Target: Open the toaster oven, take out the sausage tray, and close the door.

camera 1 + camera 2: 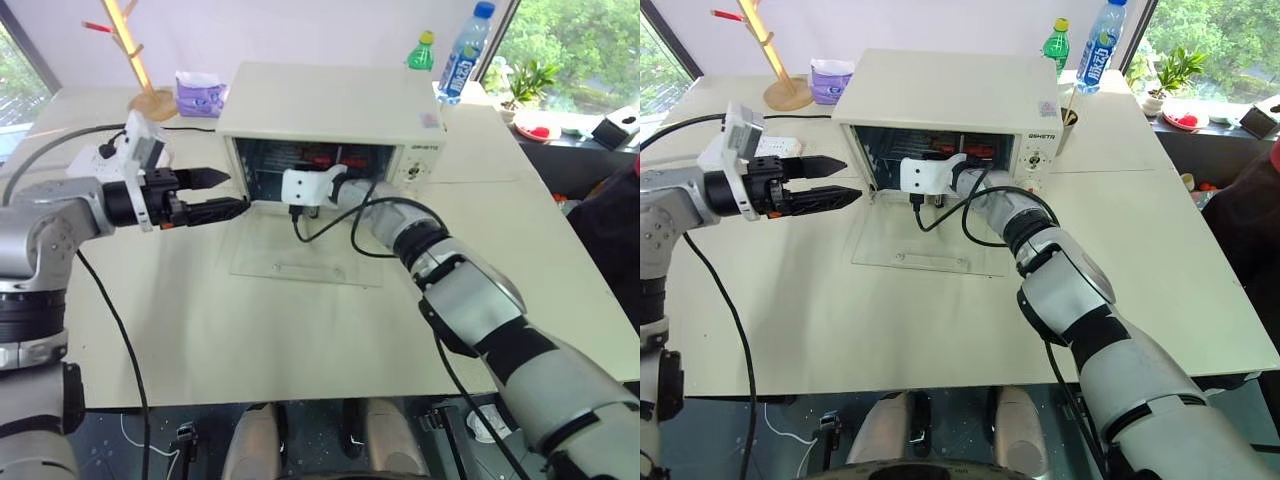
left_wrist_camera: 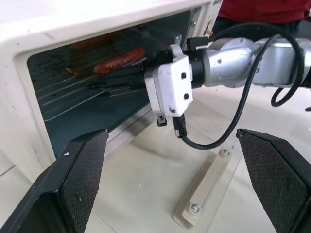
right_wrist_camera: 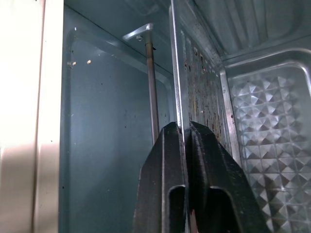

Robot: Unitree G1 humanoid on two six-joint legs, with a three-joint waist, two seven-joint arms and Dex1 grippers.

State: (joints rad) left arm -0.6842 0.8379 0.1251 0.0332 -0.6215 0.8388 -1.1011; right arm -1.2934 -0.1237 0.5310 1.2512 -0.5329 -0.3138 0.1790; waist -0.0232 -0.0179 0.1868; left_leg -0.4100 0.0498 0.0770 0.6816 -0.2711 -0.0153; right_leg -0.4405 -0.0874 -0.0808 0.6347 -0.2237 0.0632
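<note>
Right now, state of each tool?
Left tool: open, empty, beside the toaster oven.
Right tool: inside the oven, shut on the sausage tray edge.

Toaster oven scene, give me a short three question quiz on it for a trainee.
1. True or false: the door of the toaster oven lies folded down flat on the table.
2. Which gripper reaches inside the oven? A) left B) right
3. Fill in: the right gripper has its jaws closed on the edge of the ____.

Key:
1. True.
2. B. The left gripper hovers open outside, at the oven's left front corner.
3. The sausage tray; a thin metal rim sits pinched between them.
</note>
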